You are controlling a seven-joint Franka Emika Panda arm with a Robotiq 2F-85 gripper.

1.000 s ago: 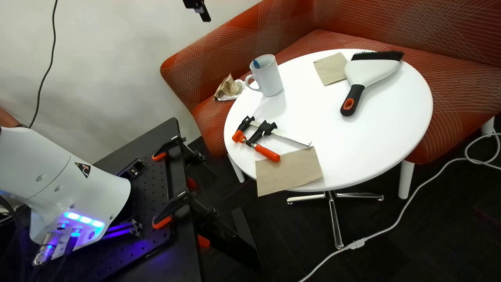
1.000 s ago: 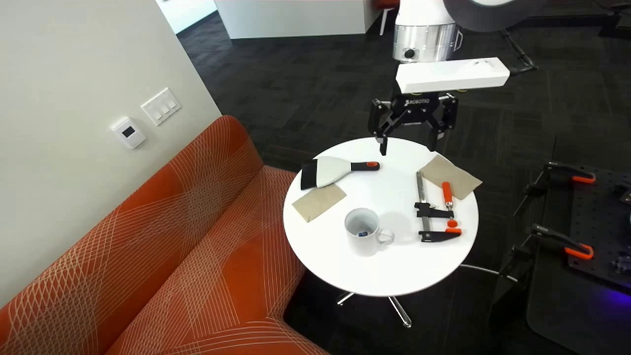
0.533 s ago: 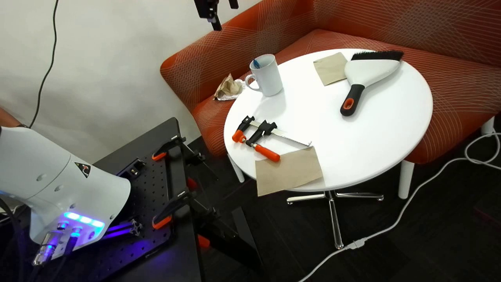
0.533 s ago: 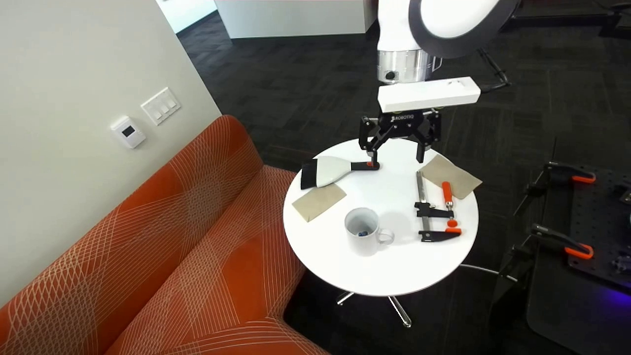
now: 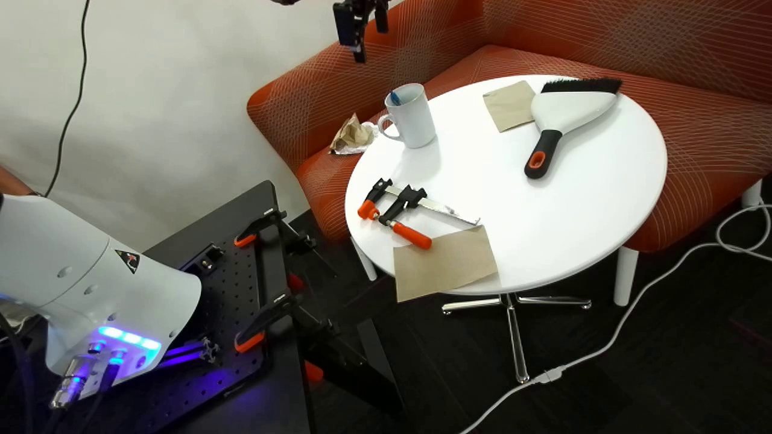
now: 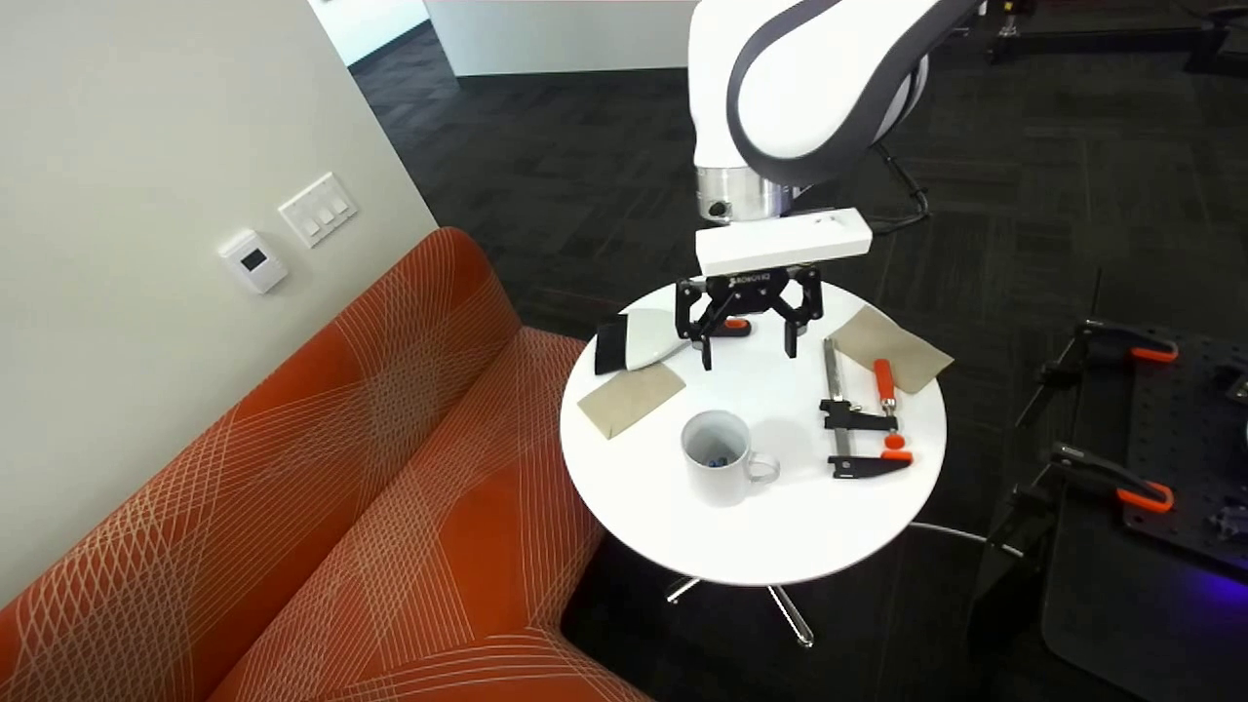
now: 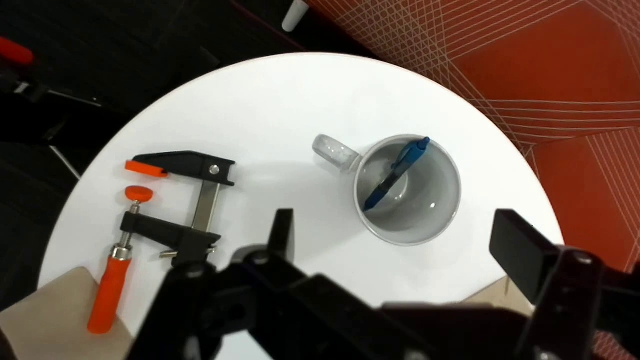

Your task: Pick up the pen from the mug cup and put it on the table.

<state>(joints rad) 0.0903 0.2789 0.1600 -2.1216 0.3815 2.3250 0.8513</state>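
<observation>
A white mug (image 7: 432,212) stands upright on the round white table (image 7: 320,95); it also shows in both exterior views (image 5: 417,125) (image 6: 720,489). A blue pen (image 7: 395,175) leans inside the mug, its clip end at the rim opposite the camera's lower side in the wrist view. Only its top shows in an exterior view (image 5: 395,98), and a small blue part in an exterior view (image 6: 719,462). My gripper (image 6: 749,359) is open and empty, above the table and apart from the mug. In the wrist view its fingers (image 7: 393,220) are spread wide, with the mug beyond and between them.
A bar clamp with orange handle (image 5: 412,235) lies on the table by the mug's handle side, partly over brown paper (image 5: 446,265). A white brush (image 5: 573,108) lies by another brown paper (image 6: 632,400). An orange couch (image 6: 419,507) borders the table.
My gripper has moved over the table towards the mug and lower, still open. The mug, pen and other objects have not moved.
</observation>
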